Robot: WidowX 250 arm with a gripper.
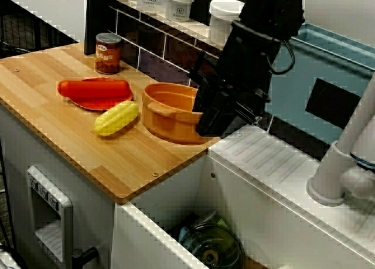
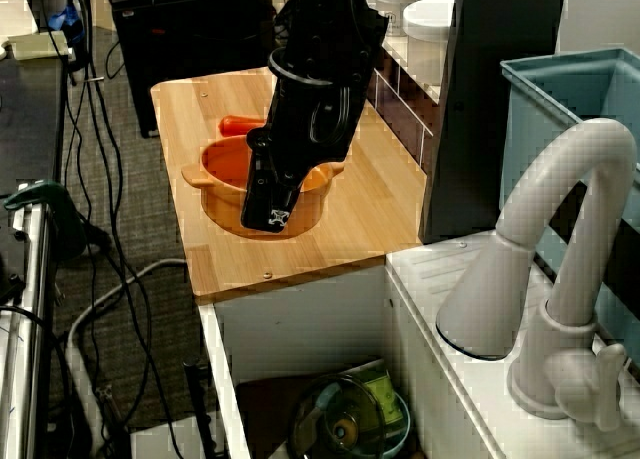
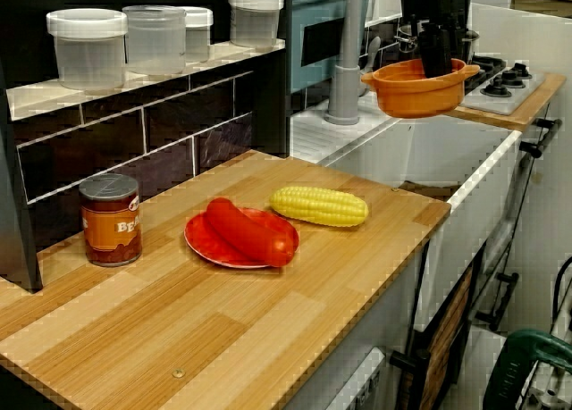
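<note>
One scrap of writing is readable: "BE" on the brown can (image 3: 110,222). Your gripper (image 3: 435,62) is pinching the rim of the orange pot (image 3: 407,93), which is held upright in the air over the wooden counter's (image 3: 268,321) sink end. Seen along the counter, its handles point left and right. One fingertip is inside the pot, the other outside its wall.

The only writing I can partly read is on the can (image 3: 110,219) by the back edge of the counter (image 3: 268,338): in the view along the counter its orange-brown label shows pale capitals beginning "BE", the rest curving out of sight. From above, that label shows a pale oval with lettering too small to read. Two of the white jars (image 1: 179,4) on the shelf show a small dark emblem, illegible. My claw (image 2: 272,217) bears a tiny white mark, unreadable.
</note>
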